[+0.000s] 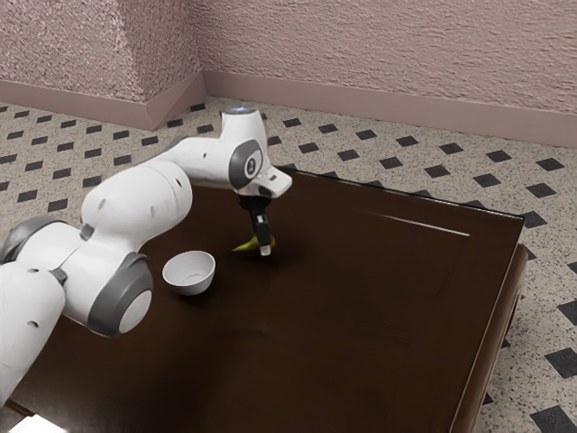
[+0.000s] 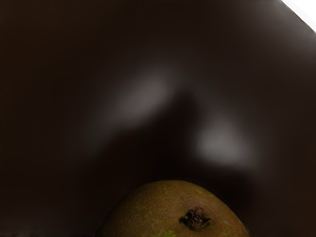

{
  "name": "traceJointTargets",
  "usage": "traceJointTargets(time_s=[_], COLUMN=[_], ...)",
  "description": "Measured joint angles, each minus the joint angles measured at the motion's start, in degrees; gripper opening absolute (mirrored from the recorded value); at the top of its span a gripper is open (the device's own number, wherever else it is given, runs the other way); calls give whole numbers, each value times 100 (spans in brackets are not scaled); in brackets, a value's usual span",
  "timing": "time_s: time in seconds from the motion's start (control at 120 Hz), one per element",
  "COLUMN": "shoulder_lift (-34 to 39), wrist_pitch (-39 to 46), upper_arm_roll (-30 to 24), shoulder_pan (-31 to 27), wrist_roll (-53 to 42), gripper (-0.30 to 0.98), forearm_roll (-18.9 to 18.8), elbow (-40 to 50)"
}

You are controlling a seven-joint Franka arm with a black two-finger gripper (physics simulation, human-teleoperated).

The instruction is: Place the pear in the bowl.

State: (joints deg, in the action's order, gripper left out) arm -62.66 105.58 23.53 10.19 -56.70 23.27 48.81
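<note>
One robot arm (image 1: 137,200), ending in one gripper (image 1: 263,248), reached over one table (image 1: 361,316) in a room with a checkered floor. The tally of fruit stood at one: a single pear (image 1: 242,246) at the gripper's lower end. Bowls also numbered one, a lone white bowl (image 1: 189,276) near the gripper, toward the exterior view's left. One bright white patch (image 1: 36,425), too cropped to identify, appeared well apart from the gripper. Dozens of dark floor diamonds (image 1: 291,122) spread beyond it, and three pink wall faces (image 1: 388,54) rose behind.
</note>
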Motion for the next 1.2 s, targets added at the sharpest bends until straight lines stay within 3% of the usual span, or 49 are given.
traceJointTargets(time_s=[0.1, 0.267, 0.433, 0.717, 0.858, 0.958, 1.2], shoulder_lift=[-24, -25, -6, 358, 1288, 1963, 2416], wrist_pitch=[66, 133, 165, -236, -440, -365, -228], upper_arm_roll=[-11, 3, 43, 640, 628, 321, 155], shoulder_pan=[0, 0, 6, 14, 18, 33, 69], wrist_roll=[39, 93, 145, 235, 279, 311, 385], gripper=[63, 36, 18, 8, 4, 2, 0], forearm_roll=[5, 0, -33, -144, -453, -809, -1317], elbow=[6, -1, -38, -516, 891, 2138, 3227])
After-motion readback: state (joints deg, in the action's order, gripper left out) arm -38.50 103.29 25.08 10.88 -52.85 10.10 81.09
